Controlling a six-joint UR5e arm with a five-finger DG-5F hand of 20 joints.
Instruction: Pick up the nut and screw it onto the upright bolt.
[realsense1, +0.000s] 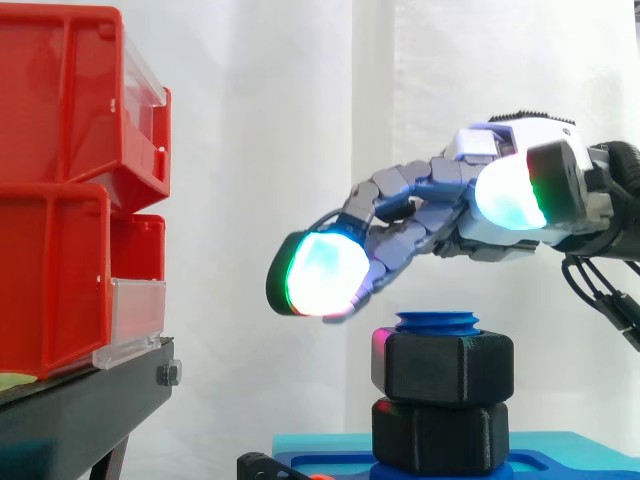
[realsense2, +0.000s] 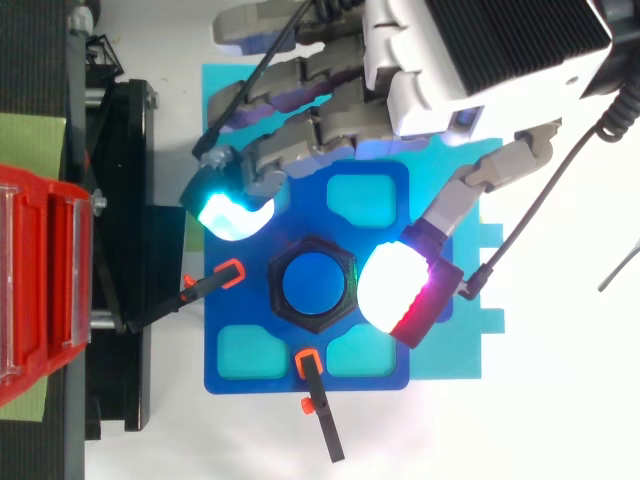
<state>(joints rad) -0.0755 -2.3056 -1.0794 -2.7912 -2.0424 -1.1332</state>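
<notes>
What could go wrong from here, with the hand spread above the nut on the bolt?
The nut sits near the top of the blue bolt, with little thread showing above; if barely engaged, it may tilt or jam when turned. The hand hovers open, its fingertips flanking the nut in the top view; an uneven closing could push it sideways rather than turn it.

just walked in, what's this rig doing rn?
The robot hand hovers open just above the upright blue bolt, glowing fingertip pads spread to either side, holding nothing. A black hexagonal nut already sits on the bolt near its top, above a second black hexagonal piece at the base. The bolt stands on a blue fixture plate.
</notes>
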